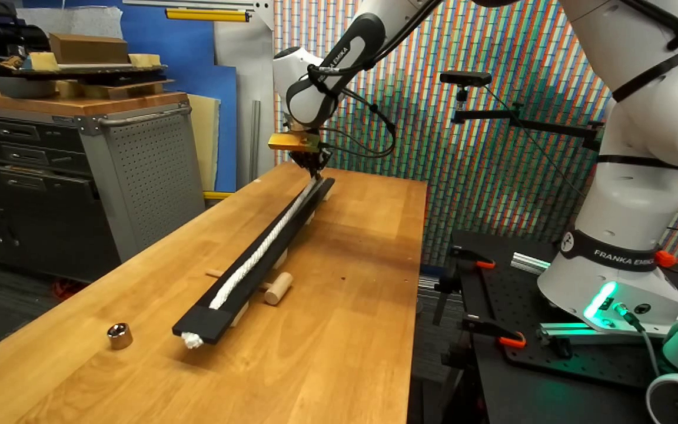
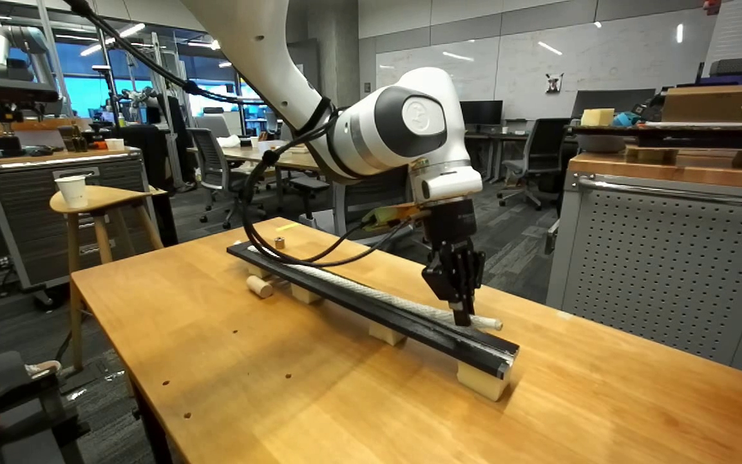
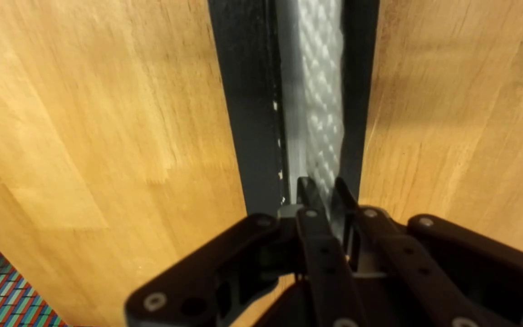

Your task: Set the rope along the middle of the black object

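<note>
The cream-white rope [image 1: 263,241] runs along the long black bar [image 1: 203,321]. Its near end goes under a dark cover, and a frayed tip sticks out. My gripper [image 1: 315,175] is at the bar's far end. In an exterior view, the gripper [image 2: 462,319] is shut on the rope [image 2: 371,293] near its end, which sticks out past the fingers but stops short of the bar's end. In the wrist view, the fingertips [image 3: 323,186] hold the rope [image 3: 323,86] right of the bar's middle, beside a bare grey groove strip [image 3: 291,91].
Pale blocks [image 2: 484,380] hold the bar up off the wooden table [image 1: 345,330]. A wooden mallet [image 1: 279,288] lies partly under the bar. A metal socket [image 1: 119,335] stands near the bar's near end. A black cable loop [image 2: 319,264] hangs from the arm over the bar.
</note>
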You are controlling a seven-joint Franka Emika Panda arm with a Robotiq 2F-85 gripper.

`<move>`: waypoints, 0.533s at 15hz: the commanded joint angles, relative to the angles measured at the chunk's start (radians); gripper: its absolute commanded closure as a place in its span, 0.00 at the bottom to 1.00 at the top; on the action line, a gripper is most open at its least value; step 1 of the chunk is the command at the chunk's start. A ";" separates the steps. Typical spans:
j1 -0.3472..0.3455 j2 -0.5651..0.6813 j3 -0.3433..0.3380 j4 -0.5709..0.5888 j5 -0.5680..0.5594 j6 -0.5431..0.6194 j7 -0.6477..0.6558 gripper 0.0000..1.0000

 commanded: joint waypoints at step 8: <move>-0.001 0.042 -0.026 0.015 -0.005 -0.016 -0.017 0.97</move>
